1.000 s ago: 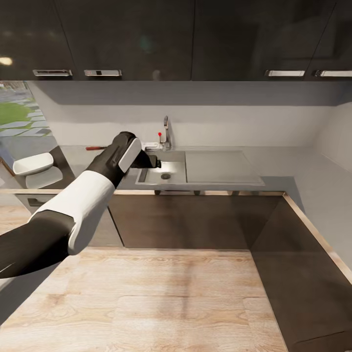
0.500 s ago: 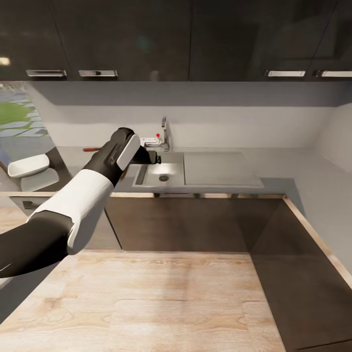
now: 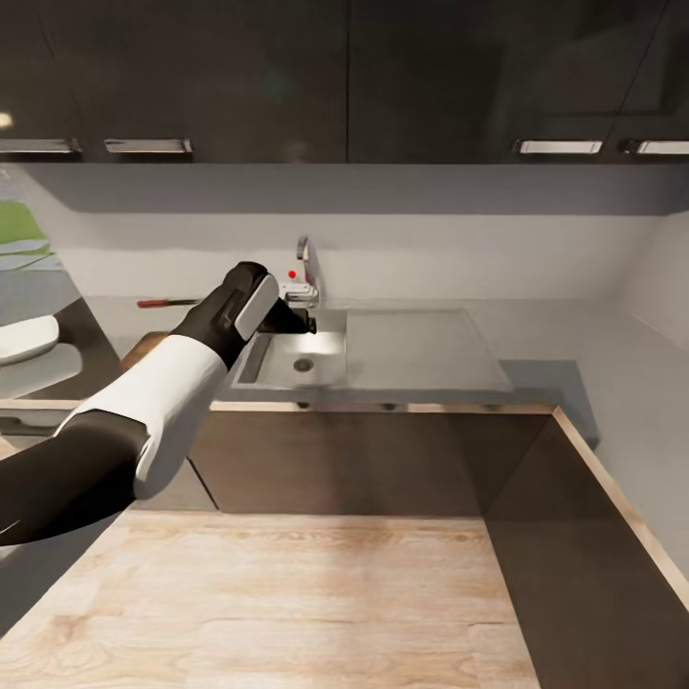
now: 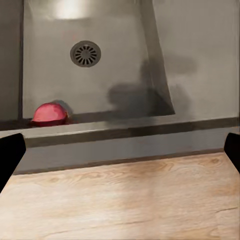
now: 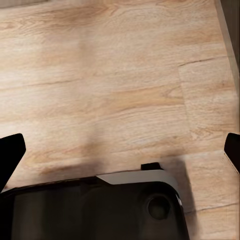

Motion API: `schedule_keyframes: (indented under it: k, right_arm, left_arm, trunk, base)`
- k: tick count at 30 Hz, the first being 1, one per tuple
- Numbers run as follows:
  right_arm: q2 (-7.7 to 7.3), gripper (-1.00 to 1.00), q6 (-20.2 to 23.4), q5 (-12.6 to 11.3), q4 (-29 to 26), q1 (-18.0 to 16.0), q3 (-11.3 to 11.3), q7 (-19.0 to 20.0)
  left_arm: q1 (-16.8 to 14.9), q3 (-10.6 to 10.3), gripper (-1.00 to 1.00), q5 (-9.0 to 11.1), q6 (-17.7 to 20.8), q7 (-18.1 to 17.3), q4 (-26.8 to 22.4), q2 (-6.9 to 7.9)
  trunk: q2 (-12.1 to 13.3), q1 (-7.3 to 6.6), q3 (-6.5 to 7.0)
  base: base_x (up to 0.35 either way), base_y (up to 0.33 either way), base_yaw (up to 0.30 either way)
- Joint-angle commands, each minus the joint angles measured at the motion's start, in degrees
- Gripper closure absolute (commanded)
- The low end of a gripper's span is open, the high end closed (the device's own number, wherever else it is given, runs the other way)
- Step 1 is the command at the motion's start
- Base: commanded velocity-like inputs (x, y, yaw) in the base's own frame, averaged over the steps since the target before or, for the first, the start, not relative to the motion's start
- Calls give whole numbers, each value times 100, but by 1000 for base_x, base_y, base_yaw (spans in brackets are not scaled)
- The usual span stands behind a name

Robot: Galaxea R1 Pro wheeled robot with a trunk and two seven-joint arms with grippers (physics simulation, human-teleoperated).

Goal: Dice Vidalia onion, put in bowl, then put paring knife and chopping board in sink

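Note:
The Vidalia onion point(image 4: 50, 113), a pinkish-red bulb, lies in the sink point(image 4: 120, 60) against the basin's wall, a little way from the round drain point(image 4: 85, 53). My left gripper point(image 4: 120, 152) is open, its dark fingertips point(image 4: 10, 155) wide apart, held above the countertop edge in front of the basin. In the head view the left gripper point(image 3: 299, 323) hovers over the sink point(image 3: 251, 362) below the tap point(image 3: 302, 263). The paring knife point(image 3: 167, 303) lies on the countertop point(image 3: 105, 316) at the back left. A brown chopping board corner point(image 3: 144, 346) peeks out beside my forearm. The white bowl point(image 3: 19, 340) sits at the far left. My right gripper point(image 5: 120, 150) is open over the floor.
Dark wall cabinets point(image 3: 344, 77) hang above the counter. A flat drainboard point(image 3: 421, 344) extends right of the basin. The counter turns a corner and runs along the right side point(image 3: 622, 383). Wooden floor point(image 3: 306, 593) lies in front, and my own base point(image 5: 95, 205) is below the right gripper.
The camera has moved, so the sink and counter sit lower and further left in the picture. The left arm stays stretched toward the basin, gripper still open.

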Motion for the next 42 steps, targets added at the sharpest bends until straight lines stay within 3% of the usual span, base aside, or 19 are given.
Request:
schedule_keyframes:
  k: [1, 17, 28, 42]
  right_arm:
    - [2, -100, -13, -28, 2, -4, 48, -23]
    - [12, -100, -12, -20, 2, -4, 48, -23]
    - [16, -100, -12, -23, 2, -4, 48, -23]
    - [12, -100, -9, -27, 2, -4, 48, -17]
  left_arm:
    - [-7, -26, -100, 61, 12, 52, 7, 6]
    - [14, -27, -100, 61, 0, 58, 47, 65]
    - [28, -33, -100, 55, -12, 61, 91, 69]
    - [29, -45, -100, 52, -17, 52, 251, 52]
  trunk:
    - [-10, 6, -11]
    - [-10, 6, -11]
    - [-10, 6, -11]
    - [-10, 6, -35]
  base:
    - [286, -182, 0]
    - [268, -66, 45]
    - [23, 0, 228]
    - [0, 0, 16]
